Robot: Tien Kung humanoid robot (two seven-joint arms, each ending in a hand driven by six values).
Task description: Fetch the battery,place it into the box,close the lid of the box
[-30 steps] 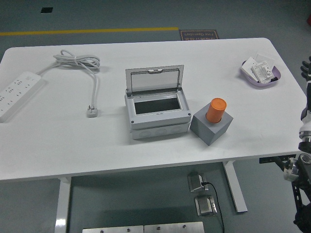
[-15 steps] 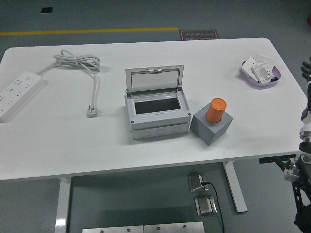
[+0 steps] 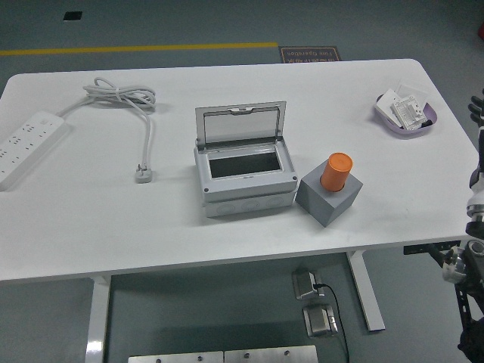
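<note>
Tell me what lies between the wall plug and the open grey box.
Nothing: in the head view only bare white table separates the plug from the box.

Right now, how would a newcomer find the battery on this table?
Start at the grey box with its raised lid, mid-table. Just right of it sits a grey block. The battery is the orange cylinder standing upright in that block, the only orange thing there.
</note>
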